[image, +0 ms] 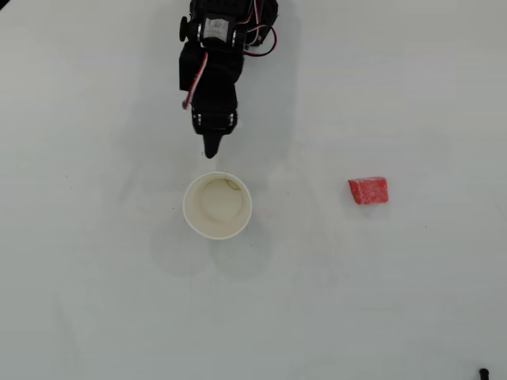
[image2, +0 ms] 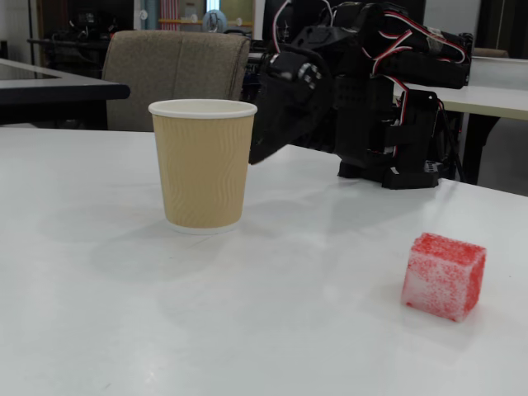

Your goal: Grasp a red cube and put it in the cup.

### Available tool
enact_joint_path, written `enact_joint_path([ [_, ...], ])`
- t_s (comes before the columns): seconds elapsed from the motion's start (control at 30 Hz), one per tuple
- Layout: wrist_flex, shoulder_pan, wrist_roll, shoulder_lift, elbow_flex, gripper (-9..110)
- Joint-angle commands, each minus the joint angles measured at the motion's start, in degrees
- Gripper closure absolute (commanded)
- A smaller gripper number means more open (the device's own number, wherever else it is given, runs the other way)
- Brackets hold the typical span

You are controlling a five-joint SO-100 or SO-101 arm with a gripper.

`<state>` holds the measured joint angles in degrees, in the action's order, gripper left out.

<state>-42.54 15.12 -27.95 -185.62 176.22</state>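
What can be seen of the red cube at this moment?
The red cube is a small block with a rough, speckled red-and-whitish surface that looks spongy. It rests flat on the white table, upright, with nothing touching it. In the overhead view it lies well right of the cup, apart from it and from the gripper.

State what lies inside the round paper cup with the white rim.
In the overhead view the round paper cup with the white rim shows only its bare cream floor; the speckled red cube lies outside on the table. In the fixed view the tan wall hides the inside.
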Motion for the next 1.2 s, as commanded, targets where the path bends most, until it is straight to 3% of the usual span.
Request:
enact_joint_path([
  [0.0,-2.99,-3.08,-8.26,-0.70,4.04,100],
  [0.23,-8.09,-11.25,-29.97,-0.62,4.04,100],
  [0.43,-1.49,-15.56,-44.38,-0.62,4.04,100],
  [0.6,10.02,-21.27,-48.69,-0.44,4.04,99],
  [0.87,18.02,-26.19,-53.35,2.11,4.04,99],
  [1.17,27.69,-27.60,-59.59,16.00,2.11,99],
])
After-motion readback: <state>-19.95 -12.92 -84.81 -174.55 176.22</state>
